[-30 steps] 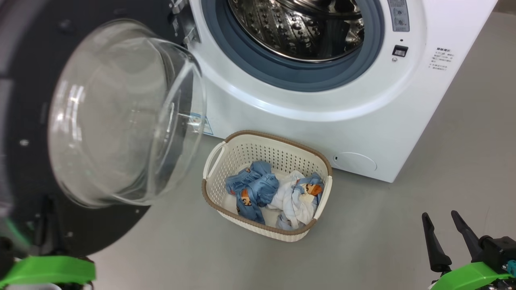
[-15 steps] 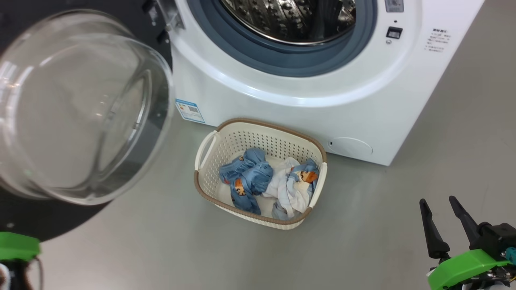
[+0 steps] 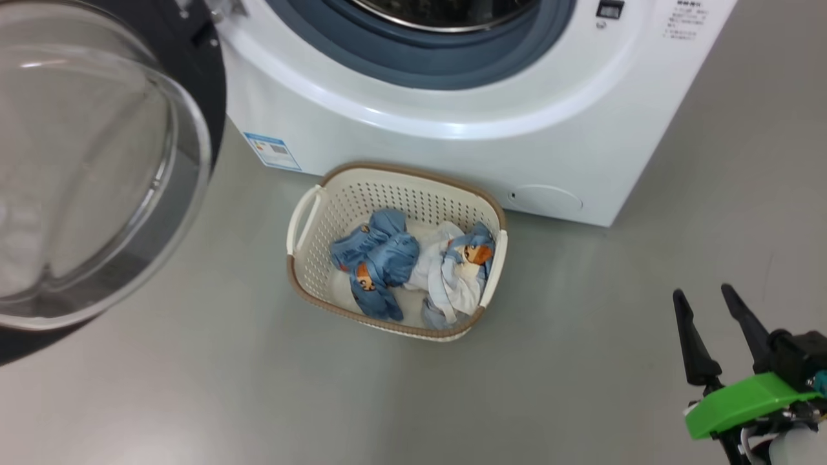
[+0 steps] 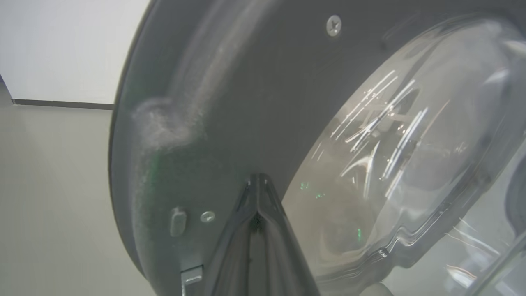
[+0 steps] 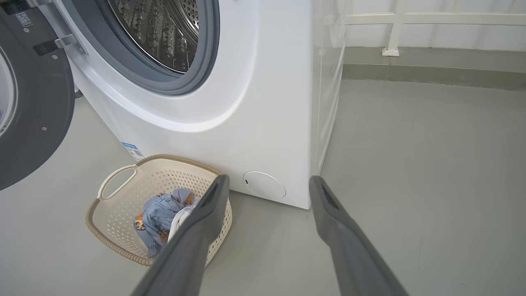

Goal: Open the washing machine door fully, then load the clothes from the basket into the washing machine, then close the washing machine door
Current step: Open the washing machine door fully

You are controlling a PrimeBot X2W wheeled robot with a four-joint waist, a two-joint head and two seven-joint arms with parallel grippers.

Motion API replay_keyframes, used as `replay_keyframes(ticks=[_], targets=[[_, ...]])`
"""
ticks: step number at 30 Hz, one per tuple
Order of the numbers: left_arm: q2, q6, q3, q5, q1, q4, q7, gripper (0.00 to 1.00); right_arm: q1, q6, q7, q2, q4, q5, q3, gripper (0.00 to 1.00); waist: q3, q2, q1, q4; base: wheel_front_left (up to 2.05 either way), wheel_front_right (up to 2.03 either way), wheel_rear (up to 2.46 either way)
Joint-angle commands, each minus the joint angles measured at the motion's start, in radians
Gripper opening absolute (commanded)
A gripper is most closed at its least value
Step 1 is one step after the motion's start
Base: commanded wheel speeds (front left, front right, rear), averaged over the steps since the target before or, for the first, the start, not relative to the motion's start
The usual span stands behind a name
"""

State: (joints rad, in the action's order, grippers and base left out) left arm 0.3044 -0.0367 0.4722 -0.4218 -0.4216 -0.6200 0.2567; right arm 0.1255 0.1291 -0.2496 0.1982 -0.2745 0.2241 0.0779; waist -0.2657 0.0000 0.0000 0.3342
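By the door, left fingers together

Washer label txt illegible

White boxy front-loading washing machine, its round black door standing open at left. Cream perforated plastic basket holding light blue clothes sits on grey floor before it. The right end effector has its dark fingers spread apart.
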Motion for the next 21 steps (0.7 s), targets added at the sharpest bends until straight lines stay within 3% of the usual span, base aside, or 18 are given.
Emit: replay_keyframes(ticks=[1,8,21], targets=[[0.085,-0.008,0.044,0.026,-0.045,-0.014,0.005,0.00,0.028,0.002,-0.012,0.014,0.027,-0.002,-0.027,1.00,-0.030,0.0000,0.0000,-0.018,0.00,0.00,0.00],[0.140,-0.034,0.104,0.065,-0.143,-0.149,0.005,0.00,0.059,0.002,-0.012,0.018,0.036,-0.009,-0.031,1.00,-0.083,0.0000,0.0000,-0.032,0.00,0.00,0.00],[0.199,-0.058,0.184,0.132,-0.231,-0.270,0.005,0.00,0.092,0.002,-0.012,0.022,0.039,-0.015,-0.038,1.00,-0.117,0.0000,0.0000,-0.045,0.00,0.00,0.00]])
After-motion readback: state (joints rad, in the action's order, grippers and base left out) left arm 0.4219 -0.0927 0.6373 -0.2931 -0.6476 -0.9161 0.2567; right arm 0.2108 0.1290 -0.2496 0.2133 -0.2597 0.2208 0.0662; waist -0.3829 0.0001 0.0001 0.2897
